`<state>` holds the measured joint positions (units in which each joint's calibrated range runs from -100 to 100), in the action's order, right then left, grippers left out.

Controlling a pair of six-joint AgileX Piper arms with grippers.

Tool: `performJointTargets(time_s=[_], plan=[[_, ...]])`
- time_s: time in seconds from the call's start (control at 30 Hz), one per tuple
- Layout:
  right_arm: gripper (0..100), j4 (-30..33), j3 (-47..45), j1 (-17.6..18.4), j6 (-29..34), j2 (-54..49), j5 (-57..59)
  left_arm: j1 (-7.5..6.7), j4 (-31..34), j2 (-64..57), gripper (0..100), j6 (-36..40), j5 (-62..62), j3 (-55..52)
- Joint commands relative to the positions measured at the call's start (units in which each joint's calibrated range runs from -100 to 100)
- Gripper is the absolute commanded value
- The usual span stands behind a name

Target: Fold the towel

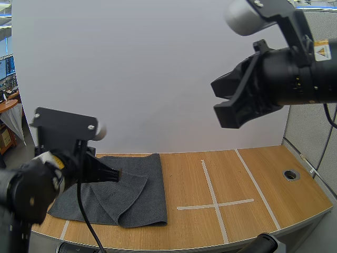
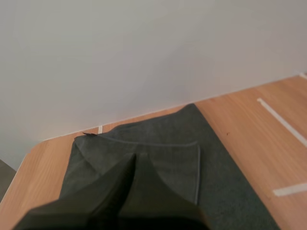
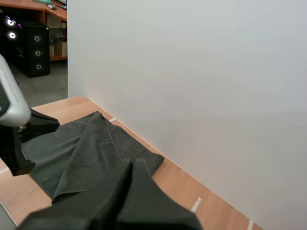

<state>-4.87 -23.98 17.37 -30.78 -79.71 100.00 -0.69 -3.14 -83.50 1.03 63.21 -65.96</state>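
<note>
Fingers [image 2: 110,191] of left gripper [image 1: 117,175] and right gripper [image 1: 218,103] pressed together; dark grey towel [image 1: 143,201] half-folded, creased.

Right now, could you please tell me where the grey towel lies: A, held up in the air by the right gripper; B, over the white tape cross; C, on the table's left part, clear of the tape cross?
C: the towel lies on the left part of the table, under the left gripper, and the tape cross beside it is bare.
</note>
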Motion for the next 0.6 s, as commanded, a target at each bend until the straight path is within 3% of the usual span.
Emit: performJointTargets(time_s=[0.0,0.13,0.4,0.57], plan=[[0,0.5,-0.1,-0.2,2.3,-3.4,0.0,-0.03,-0.9,14.3,0,-5.7,6.3,5.7],[0,0.5,-1.3,-0.2,3.1,-3.6,0.0,-0.03,-3.9,24.4,0,-7.3,9.5,10.6],[0,1.8,-7.3,-0.2,3.6,-5.2,0.0,-0.03,-17.7,37.5,0,-24.5,7.2,15.4],[0,3.6,-10.2,-0.2,3.9,-9.9,0.0,-0.03,-19.4,45.6,0,-29.4,3.7,17.4]])
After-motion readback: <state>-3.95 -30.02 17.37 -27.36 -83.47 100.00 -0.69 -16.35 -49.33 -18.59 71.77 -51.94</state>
